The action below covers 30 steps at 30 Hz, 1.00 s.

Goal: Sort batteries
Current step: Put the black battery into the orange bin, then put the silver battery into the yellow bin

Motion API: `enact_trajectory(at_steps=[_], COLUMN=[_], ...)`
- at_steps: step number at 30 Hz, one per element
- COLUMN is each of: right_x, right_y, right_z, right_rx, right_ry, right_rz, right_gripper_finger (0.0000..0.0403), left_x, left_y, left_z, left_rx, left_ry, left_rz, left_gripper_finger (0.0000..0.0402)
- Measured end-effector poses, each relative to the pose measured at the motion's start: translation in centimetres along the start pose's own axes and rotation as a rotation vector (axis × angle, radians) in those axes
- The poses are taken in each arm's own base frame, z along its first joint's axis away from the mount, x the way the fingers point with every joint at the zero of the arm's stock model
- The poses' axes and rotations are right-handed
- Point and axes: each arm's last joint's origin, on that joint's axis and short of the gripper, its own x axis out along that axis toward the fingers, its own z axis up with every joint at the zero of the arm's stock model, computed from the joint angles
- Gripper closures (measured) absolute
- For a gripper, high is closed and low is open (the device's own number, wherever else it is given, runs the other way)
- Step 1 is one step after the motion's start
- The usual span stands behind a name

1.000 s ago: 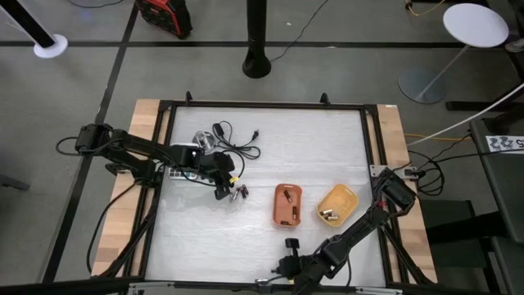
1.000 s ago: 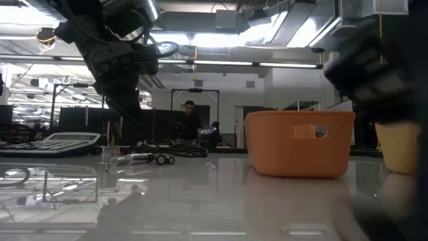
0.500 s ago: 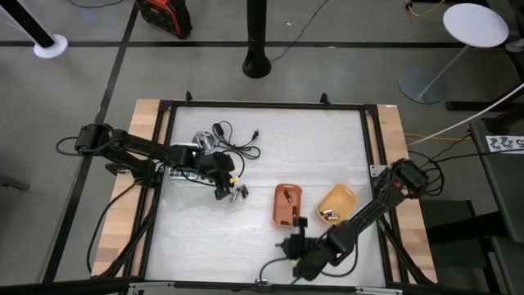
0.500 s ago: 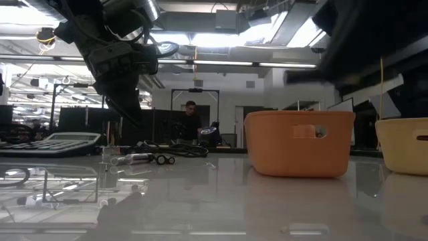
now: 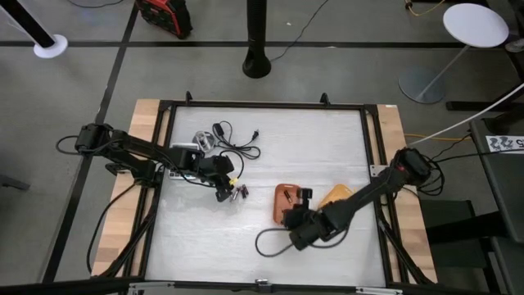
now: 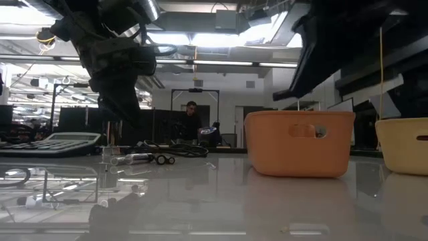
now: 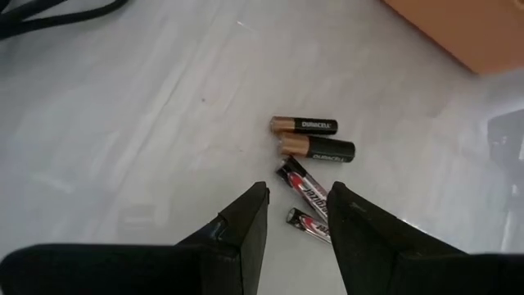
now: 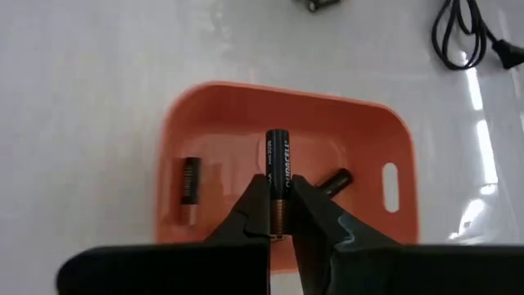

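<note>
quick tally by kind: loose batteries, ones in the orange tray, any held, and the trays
loose batteries: 4
batteries in the orange tray: 3
held battery in the right gripper: 1
trays, orange tray and yellow tray: 2
total: 8 batteries and 2 trays, 10 things; the yellow tray's inside is hidden
</note>
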Motion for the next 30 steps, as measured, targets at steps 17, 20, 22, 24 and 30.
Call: enact_trajectory(at_steps=[17, 20, 22, 24, 30], right_x=[2.7, 2.9, 3.0, 3.0, 2.9], right_y=[-4.6, -4.9, -5.0, -5.0, -4.9], right_z=[1.3, 1.4, 1.5, 1.4, 1.4], right_rx=[0.097, 0.108, 0.115, 0.115, 0.164], right_ry=[0.154, 0.158, 0.156, 0.16, 0.167], right_rz=[0.124, 0.128, 0.132, 0.132, 0.137], right_gripper_finger=[0.0341, 0.0299, 0.0274, 0.0255, 0.0236], left_x=[1.3, 1.5, 1.7, 1.7, 1.9], left_y=[-1.6, -2.1, -2.4, -2.5, -2.5], left_z=[-1.4, -1.6, -1.7, -2.0, -2.1], left_rx=[0.156, 0.172, 0.182, 0.188, 0.026], left_ry=[0.057, 0.055, 0.054, 0.067, 0.07], left_rz=[-0.018, -0.033, -0.041, -0.039, -0.031], left_gripper_finger=[0.0284, 0.0282, 0.0277, 0.0269, 0.0259])
